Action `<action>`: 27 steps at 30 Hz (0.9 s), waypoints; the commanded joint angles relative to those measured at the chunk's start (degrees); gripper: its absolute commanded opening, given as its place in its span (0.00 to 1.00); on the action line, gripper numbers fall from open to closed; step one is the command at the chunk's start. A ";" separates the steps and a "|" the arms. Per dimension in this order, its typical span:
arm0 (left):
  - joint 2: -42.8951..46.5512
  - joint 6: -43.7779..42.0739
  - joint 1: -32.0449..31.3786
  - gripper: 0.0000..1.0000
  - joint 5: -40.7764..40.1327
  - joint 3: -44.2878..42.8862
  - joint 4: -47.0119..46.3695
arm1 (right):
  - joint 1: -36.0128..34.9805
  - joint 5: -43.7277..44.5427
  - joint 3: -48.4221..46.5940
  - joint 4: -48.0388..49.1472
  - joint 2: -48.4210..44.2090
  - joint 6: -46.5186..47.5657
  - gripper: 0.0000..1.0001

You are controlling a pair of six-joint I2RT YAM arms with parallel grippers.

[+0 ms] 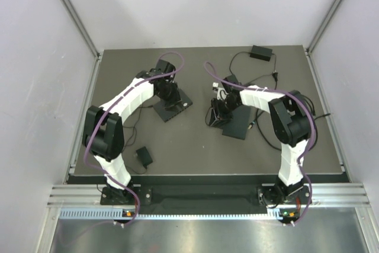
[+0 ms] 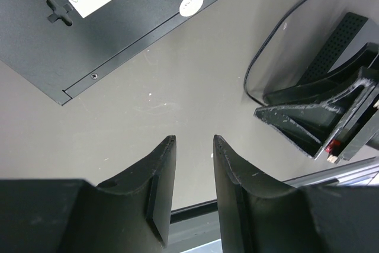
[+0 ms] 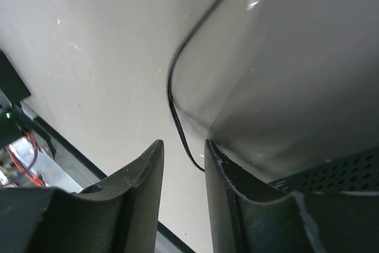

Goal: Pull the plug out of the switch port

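Right gripper [image 3: 183, 145]: narrowly apart, empty, just above thin cable [image 3: 172, 87] beside vented switch [image 3: 346, 170]. No sight of plug; probably hidden below. Follow cable down, grasp plug body, not wire, pull straight. Left gripper [image 2: 194, 140]: apart, empty.

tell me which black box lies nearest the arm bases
The small adapter, alone at front left; the rest sit farther back.
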State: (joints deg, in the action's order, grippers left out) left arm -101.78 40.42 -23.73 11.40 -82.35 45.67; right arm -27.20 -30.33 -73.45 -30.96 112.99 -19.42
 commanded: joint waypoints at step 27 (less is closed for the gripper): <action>0.97 0.18 -1.06 0.37 0.73 1.57 -2.16 | 14.72 15.65 -0.73 -10.79 -11.74 -0.97 0.54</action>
State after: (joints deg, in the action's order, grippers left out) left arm -101.80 40.77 -24.75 12.19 -81.19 44.58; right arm -11.77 -16.01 -73.21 -40.01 101.08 -20.45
